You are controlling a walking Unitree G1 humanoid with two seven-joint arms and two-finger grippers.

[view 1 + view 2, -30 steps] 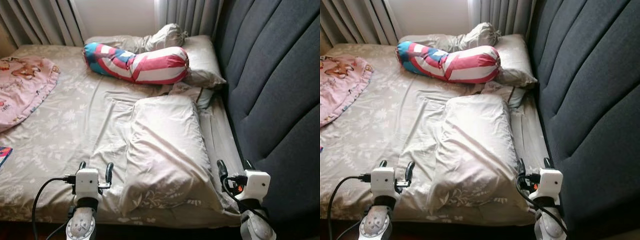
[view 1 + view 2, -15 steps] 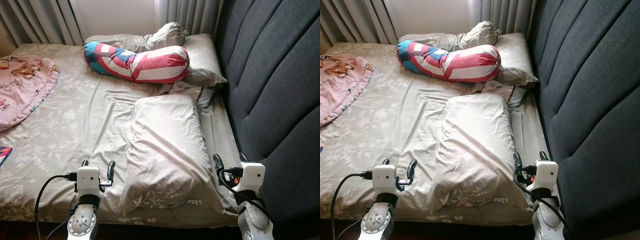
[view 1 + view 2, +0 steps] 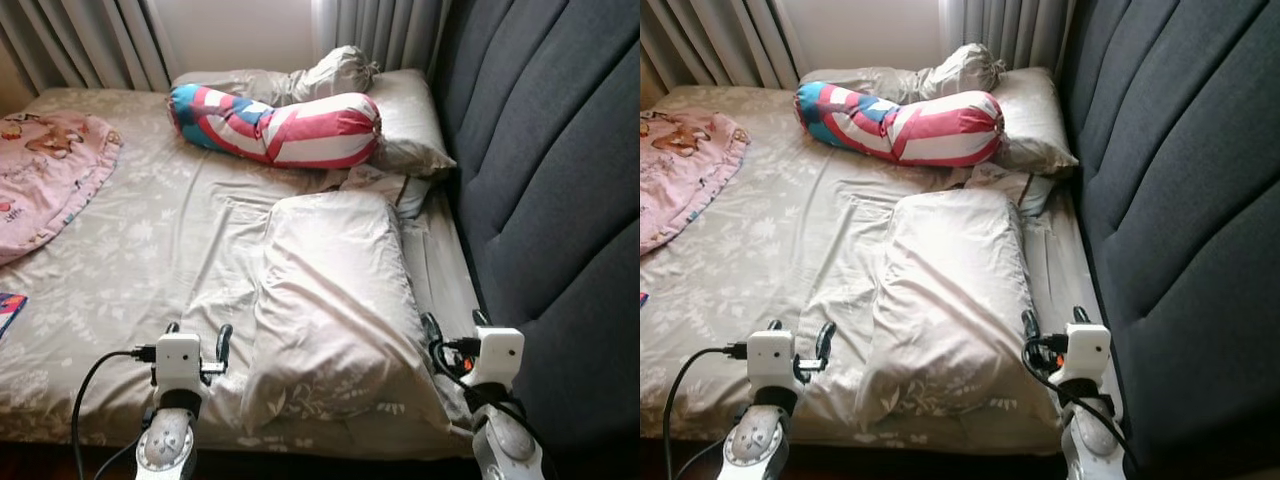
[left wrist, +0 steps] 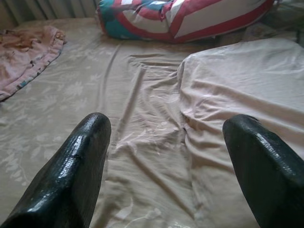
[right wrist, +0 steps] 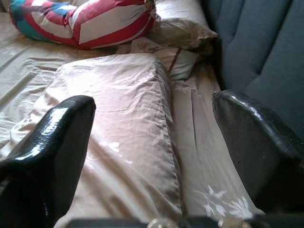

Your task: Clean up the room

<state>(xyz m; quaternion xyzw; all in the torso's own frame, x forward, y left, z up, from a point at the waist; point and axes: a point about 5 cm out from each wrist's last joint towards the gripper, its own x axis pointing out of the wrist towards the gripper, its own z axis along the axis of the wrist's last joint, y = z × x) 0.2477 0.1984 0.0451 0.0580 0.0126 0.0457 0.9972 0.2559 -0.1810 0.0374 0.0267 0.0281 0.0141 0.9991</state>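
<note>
We're facing a bed [image 3: 130, 240] covered in a beige floral sheet, grey curtains [image 3: 90, 40] at the far end and a dark padded headboard [image 3: 550, 150] running down our right side. Right in front of us lies a large beige pillow [image 3: 335, 300], rumpled, its near end close to the bed's edge. Beyond it, a striped bolster [image 3: 275, 125] in red, white and blue lies across the bed, resting against a second beige pillow [image 3: 405, 120] tucked up by the headboard. Between the two pillows a smaller pale cushion [image 3: 390, 187] peeks out. Over on the far left, a pink blanket [image 3: 45, 175] is spread on the sheet, and a corner of a colourful book [image 3: 8, 310] shows at the left edge.

Our left gripper [image 3: 195, 337] hovers over the sheet just left of the large pillow, jaws apart and holding nothing. Our right gripper [image 3: 1050, 322] sits at the pillow's right side, in the strip between pillow and headboard, jaws also spread wide and empty; in the right wrist view one finger [image 5: 50, 142] sits over the pillow, the other alongside the headboard.
</note>
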